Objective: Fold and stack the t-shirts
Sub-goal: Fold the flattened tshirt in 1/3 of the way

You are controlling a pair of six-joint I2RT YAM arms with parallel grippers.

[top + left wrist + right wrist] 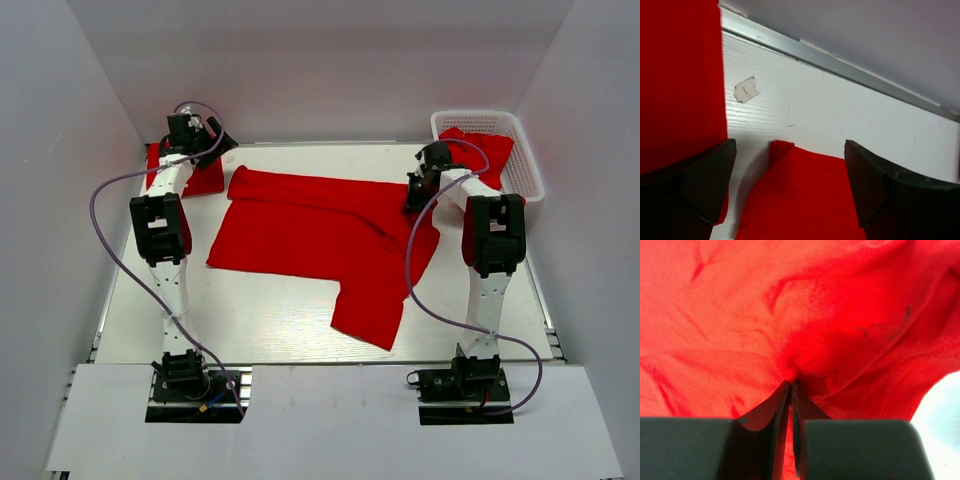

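T-shirt [300,230] lies spread, creased, centre frame; your right gripper [791,385] pinches its cloth, left gripper [790,145] stands released.

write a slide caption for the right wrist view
Right end effector pinched shut on a bunched fold of the red t-shirt, with a bare patch of white table at lower right.

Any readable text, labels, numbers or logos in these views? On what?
No readable text in any view.
The spread t-shirt: plain red, no print.
The basket: no label visible.
The pale scrap, left wrist view: a small red mark, not legible as text.
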